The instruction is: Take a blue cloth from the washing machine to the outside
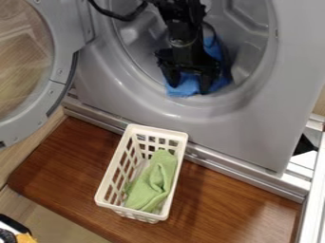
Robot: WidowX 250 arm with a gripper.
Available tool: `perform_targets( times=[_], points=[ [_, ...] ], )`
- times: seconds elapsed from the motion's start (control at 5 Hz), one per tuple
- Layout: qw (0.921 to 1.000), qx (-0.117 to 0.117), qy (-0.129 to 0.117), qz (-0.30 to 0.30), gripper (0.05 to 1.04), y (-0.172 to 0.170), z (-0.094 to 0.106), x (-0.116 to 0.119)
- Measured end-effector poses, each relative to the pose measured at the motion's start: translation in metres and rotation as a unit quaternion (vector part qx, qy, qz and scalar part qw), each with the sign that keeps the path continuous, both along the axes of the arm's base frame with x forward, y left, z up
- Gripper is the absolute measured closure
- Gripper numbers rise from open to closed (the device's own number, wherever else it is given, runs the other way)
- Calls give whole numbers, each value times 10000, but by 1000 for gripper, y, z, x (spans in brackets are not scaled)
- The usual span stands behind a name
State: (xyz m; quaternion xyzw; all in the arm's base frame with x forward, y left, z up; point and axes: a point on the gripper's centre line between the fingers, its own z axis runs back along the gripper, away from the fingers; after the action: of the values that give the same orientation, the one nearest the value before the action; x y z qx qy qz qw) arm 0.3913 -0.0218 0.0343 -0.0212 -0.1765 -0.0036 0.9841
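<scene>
Washer (285, 99): access given by the door (63, 47), swung wide beside it. Board (222, 204) laid in front of washer, presumably as a landing surface. Basket (158, 131) stood on board, close to washer, likely so cloths are caught with little carry. Gripper (188, 86) hung in washer's mouth, jaws spread over the blue cloth (184, 90), probably for a pinch; no clamp seen. Blue cloth bunched at washer's lower lip. Green cloth (153, 182) contained by basket, outside washer.
</scene>
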Motion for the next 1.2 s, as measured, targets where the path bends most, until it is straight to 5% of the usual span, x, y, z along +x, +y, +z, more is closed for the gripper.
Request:
perform_targets(
  times=[0.4,0.6,1.0,1.2],
  points=[
    [10000,77,7,22,715,0,-3,-6],
    [10000,40,-13,60,909,-1,2,-10],
    [10000,-31,12,71,1009,-1,18,-20],
    [9991,-253,-183,271,1009,-1,49,-24]
  ],
)
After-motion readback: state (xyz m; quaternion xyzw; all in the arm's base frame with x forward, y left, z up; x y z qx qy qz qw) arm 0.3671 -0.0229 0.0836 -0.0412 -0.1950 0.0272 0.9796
